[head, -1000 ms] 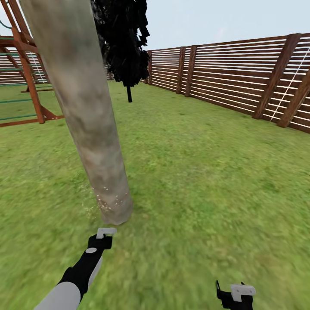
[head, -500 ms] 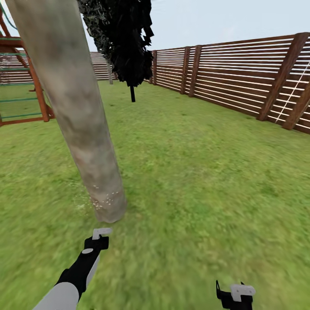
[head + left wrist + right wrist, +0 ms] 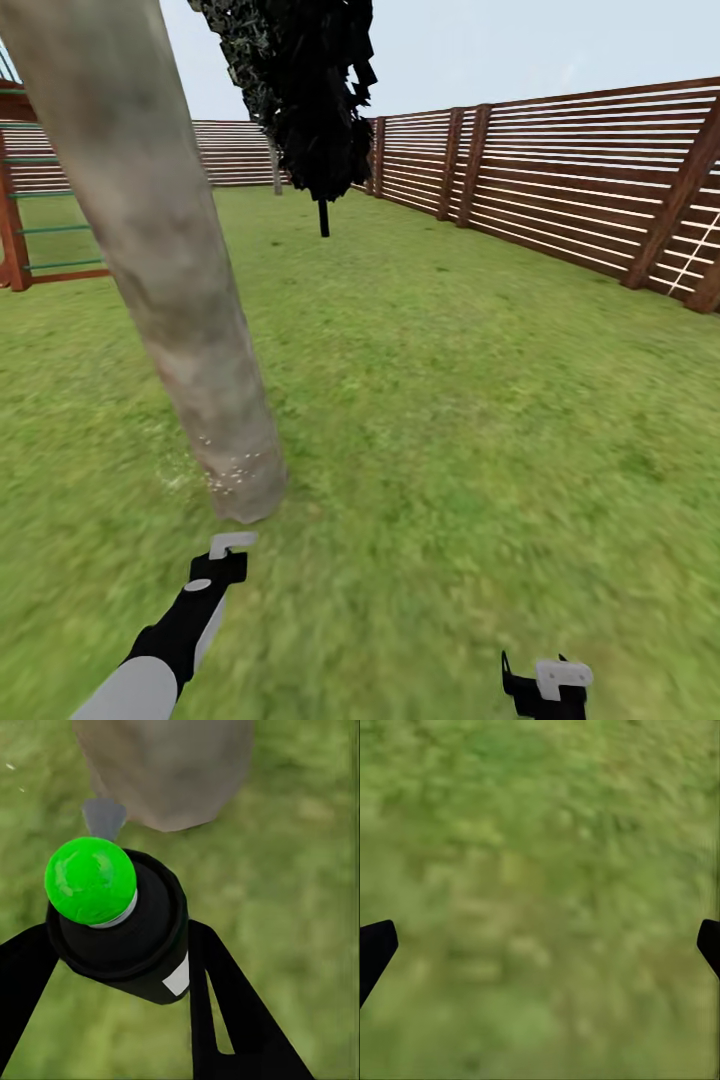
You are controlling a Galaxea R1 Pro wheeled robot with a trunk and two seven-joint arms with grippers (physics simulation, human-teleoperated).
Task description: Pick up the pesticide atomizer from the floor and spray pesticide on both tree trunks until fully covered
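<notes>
Left gripper point(image 3: 226, 556) is clamped on the pesticide atomizer point(image 3: 120, 926); in the left wrist view both black fingers point(image 3: 217, 1001) press against the dark bottle's sides, and its cap shows a green dome rather than red. Right gripper point(image 3: 548, 685) hangs empty over the grass lawn point(image 3: 480, 420), its tips spread wide at the edges of its wrist view.

Placement, all taken from the tree trunk point(image 3: 175, 290):
- The trunk is the largest object near, a thick grey-brown mottled column whose long axis runs from its foot up and away; it appears tilted in the head view.
- The brown slatted fence point(image 3: 560, 190) and a dark-leaved columnar tree point(image 3: 310, 100) stand well beyond the trunk; a wooden play frame point(image 3: 20, 200) stands behind it.
- The left gripper sits just short of the trunk's foot, on the robot's side, apart from the bark. The right gripper is well off to the other side, so the left arm is the nearer.
- The atomizer's long axis lies along the fingers, and its nozzle end points at the base of the trunk.
- White specks of pesticide point(image 3: 235, 468) dot only the lowest band of bark.

Judgement: coverage is far from complete; the bare bark lies above the nozzle line, so spraying next calls for raising the aim along the trunk's axis.
</notes>
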